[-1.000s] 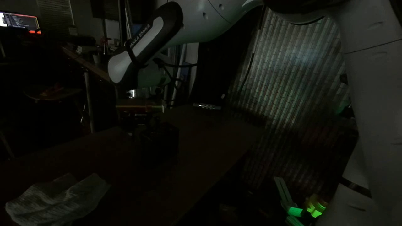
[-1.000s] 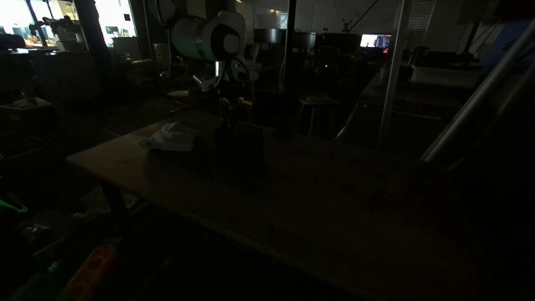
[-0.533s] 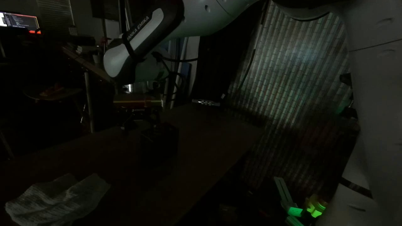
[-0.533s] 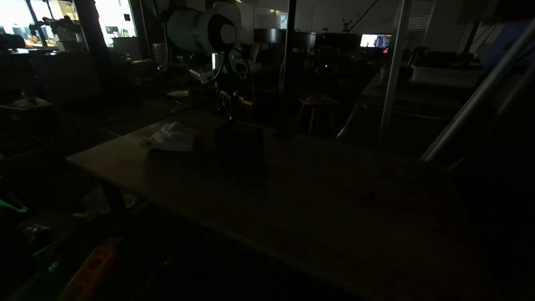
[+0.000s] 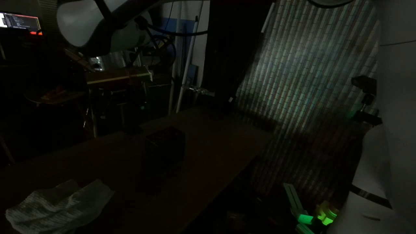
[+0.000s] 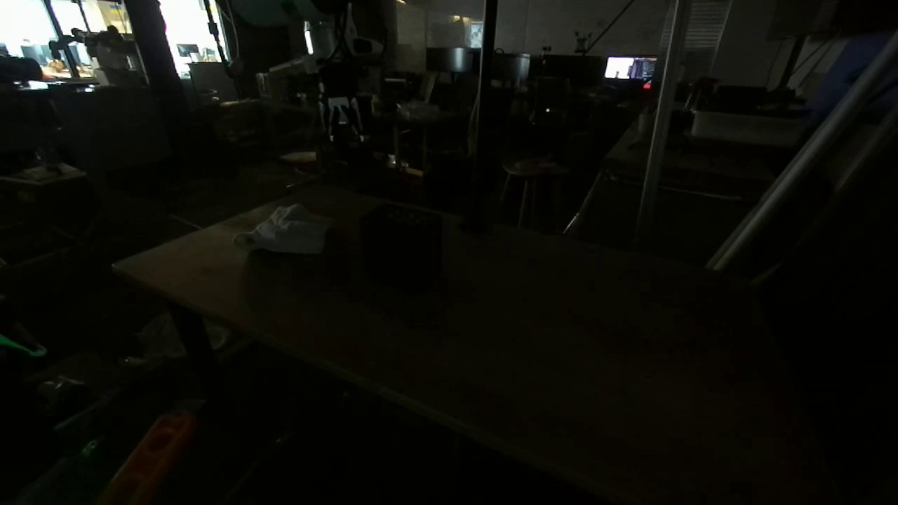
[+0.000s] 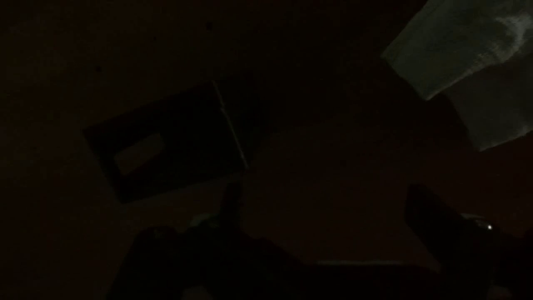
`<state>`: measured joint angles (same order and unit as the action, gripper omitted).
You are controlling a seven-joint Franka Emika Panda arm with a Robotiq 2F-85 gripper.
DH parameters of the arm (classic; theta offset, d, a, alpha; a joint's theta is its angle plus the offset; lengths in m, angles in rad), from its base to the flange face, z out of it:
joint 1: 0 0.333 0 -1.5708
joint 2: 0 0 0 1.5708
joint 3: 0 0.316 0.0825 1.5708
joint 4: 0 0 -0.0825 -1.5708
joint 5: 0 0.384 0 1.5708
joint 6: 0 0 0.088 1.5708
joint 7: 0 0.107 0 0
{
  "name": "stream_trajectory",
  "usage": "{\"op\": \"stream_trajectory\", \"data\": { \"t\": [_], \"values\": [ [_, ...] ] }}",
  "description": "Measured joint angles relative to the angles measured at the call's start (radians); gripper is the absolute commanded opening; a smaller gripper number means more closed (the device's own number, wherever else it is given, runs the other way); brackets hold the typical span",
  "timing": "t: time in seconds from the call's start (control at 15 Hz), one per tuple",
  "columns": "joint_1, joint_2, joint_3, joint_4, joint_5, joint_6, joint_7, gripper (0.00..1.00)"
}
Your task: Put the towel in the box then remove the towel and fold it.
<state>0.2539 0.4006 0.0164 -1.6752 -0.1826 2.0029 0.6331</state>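
No text can be read: the lit, red-edged rectangular monitor point(image 5: 21, 23), well beyond the dark two-fingered gripper point(image 7: 324, 186), shows lines point(image 5: 19, 20) too small to make out.

In both exterior views there are one worktop point(image 6: 561, 337), one towel point(image 5: 61, 206), one box point(image 5: 165, 148), one red-edged lit screen point(image 5: 21, 22) and at least one stool point(image 6: 537, 168). One robot arm point(image 5: 81, 24) bears one hand point(image 7: 325, 187) with two fingers point(image 7: 230, 204), both of them showing in the wrist view. In an exterior view there are one pale tub point(image 6: 747, 128), one orange piece point(image 6: 151, 452) and at least three poles point(image 6: 659, 119). The rest is too dark to count for certain.
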Motion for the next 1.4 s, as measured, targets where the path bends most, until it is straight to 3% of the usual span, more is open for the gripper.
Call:
{"op": "stream_trajectory", "data": {
  "t": [0.4, 1.0, 1.4],
  "values": [
    [0.029, 0.002, 0.085, 0.007, 0.028, 0.053, -0.129, 1.0],
    [0.015, 0.031, 0.184, -0.12, 0.184, 0.268, -0.549, 1.0],
    [-0.04, 0.031, 0.268, -0.206, 0.282, 0.362, -0.889, 1.0]
  ]
}}
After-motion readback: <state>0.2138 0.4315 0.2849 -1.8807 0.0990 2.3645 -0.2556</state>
